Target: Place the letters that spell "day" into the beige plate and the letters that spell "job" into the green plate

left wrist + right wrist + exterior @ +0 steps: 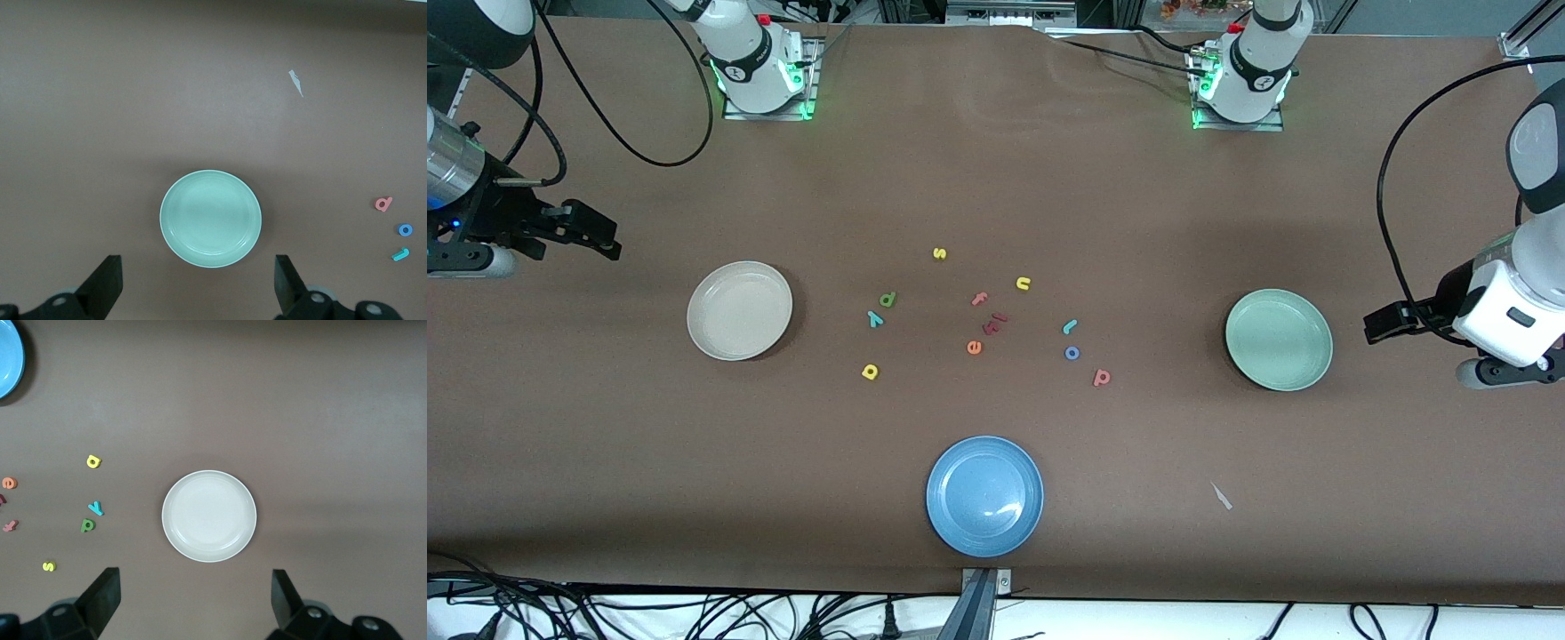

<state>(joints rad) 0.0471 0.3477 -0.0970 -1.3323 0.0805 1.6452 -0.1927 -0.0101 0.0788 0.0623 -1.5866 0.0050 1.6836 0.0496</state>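
Blue plate (984, 496) sits nearest; both grippers, left (1376, 325) and right (607, 241), wait empty, jaws spread, beside the desk's (996, 160) ends.

Beige plate (739, 310), green plate (1279, 340), blue plate (984, 495) — brown table (996, 160).

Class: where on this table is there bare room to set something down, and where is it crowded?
Bare: the brown table between the arm bases and the yellow s; also between the blue plate and the beige plate. Crowded: the loose letters between the beige plate and green plate.
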